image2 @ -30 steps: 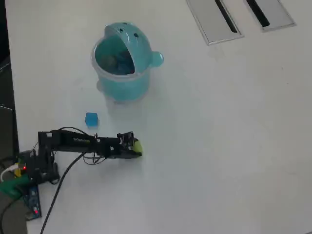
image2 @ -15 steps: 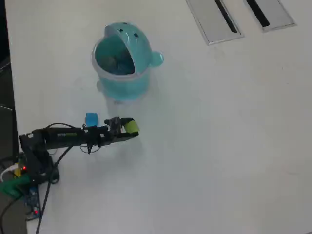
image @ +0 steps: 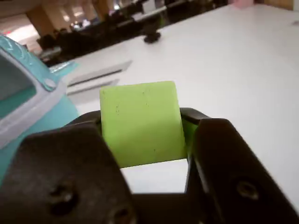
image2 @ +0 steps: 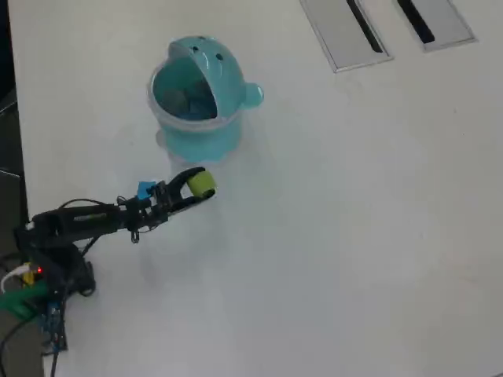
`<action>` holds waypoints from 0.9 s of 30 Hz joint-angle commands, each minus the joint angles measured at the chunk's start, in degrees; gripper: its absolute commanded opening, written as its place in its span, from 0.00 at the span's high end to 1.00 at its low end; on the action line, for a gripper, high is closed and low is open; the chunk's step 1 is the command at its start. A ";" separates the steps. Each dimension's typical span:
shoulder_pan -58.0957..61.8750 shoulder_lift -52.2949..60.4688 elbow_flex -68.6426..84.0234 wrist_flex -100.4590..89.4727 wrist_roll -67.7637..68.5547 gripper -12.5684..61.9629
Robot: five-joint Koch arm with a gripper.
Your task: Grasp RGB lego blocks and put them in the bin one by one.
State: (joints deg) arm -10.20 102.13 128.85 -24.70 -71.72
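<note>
Carry step: green block held, on its way to the bin

Wrist view, nearest first: gripper (image: 142,140) has both jaws pressed on the sides of the yellow-green block (image: 140,122). The block sits square between them, its top edge standing above the jaw tips, and the grip looks firm. White table (image: 243,65) shows below and beyond the block, so it hangs clear of the surface.

Just left of the block in that view: the turquoise wall and pale rim of the bin (image: 28,107), close by but not yet under the block.

Overhead view: gripper (image2: 198,187) with the block (image2: 201,184) sits just short of the bin (image2: 196,133), on the arm's side of it. The blue block (image2: 146,191) lies on the table beside the arm, further from the bin than the gripper. The bin mouth is open, the domed lid tipped back on the far side. Something dark lies inside, too dim to name.

Judgement for doing this well:
- keep the jaws tight until the block is over the opening, not over the rim
- raise enough to clear the near rim before going forward
- release centred, short of the lid
- mind the blue block under the arm
</note>
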 commanded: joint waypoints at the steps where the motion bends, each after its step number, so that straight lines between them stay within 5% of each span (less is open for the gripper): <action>1: -1.58 5.27 -2.46 -5.54 0.09 0.67; 14: -14.15 14.15 -13.45 9.84 -2.20 0.67; 27: -26.89 6.42 -33.66 30.59 -9.84 0.67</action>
State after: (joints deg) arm -36.56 107.40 101.87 6.86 -81.04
